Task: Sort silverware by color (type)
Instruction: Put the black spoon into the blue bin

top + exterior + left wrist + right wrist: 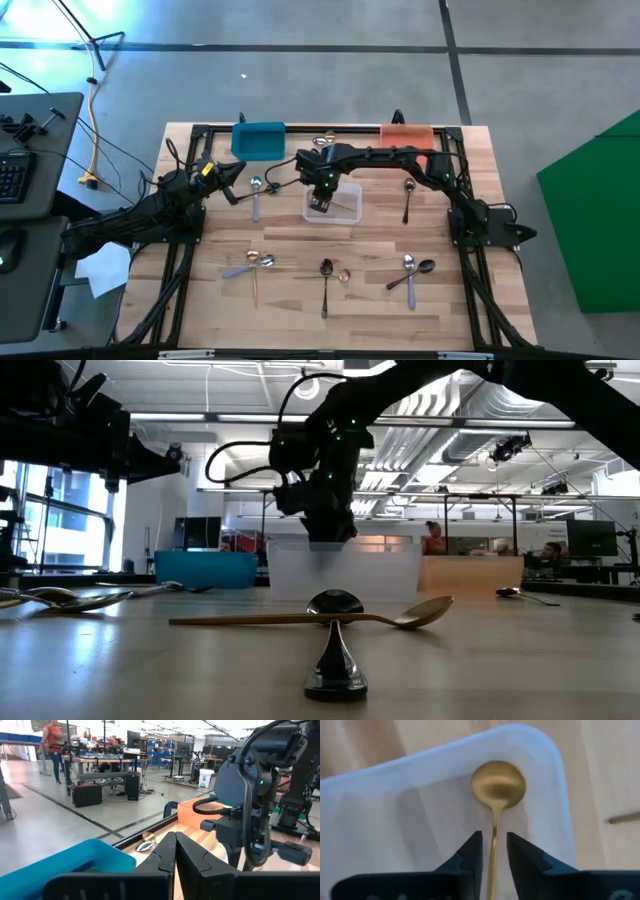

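Observation:
My right gripper [320,205] points down into the clear bin [345,212] at the table's middle. Its fingers stand open on either side of a gold spoon's handle [493,845], with a gap on both sides. The spoon's bowl [498,785] lies in a corner of the bin [420,795]. My left gripper [238,172] is shut and level at the far left, near the blue bin [258,139]. Loose on the table are a lilac-handled spoon [256,195], a black spoon [408,198], a black spoon [325,285] and a gold spoon [330,618].
An orange bin [405,135] stands at the far right and the blue bin at the far left, with a gold spoon and a silver spoon [322,137] between them. More spoons lie near the front left [250,268] and front right [410,270]. Black frame rails run along both table sides.

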Robot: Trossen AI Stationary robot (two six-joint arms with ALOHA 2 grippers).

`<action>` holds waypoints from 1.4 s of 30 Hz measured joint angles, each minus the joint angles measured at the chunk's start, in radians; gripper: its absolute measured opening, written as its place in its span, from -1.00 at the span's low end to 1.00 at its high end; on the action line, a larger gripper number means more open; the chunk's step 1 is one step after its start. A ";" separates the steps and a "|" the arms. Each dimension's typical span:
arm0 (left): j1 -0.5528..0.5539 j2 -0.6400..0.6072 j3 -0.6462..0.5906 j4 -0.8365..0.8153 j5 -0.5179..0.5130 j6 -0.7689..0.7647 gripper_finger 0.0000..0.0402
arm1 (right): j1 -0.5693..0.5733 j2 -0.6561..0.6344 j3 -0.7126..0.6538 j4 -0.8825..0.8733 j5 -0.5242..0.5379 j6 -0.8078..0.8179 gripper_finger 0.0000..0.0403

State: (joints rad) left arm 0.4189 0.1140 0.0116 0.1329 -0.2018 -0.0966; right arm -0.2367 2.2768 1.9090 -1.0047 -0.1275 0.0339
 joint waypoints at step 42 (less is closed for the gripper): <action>0.000 0.864 0.520 -0.489 0.198 0.006 -0.99 | -0.212 -1.198 -1.448 1.362 0.171 -0.219 -1.00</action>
State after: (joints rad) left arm 0.4187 0.9778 0.5311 -0.3562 -0.0040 -0.0902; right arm -0.4484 1.0785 0.4611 0.3573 0.0431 -0.1855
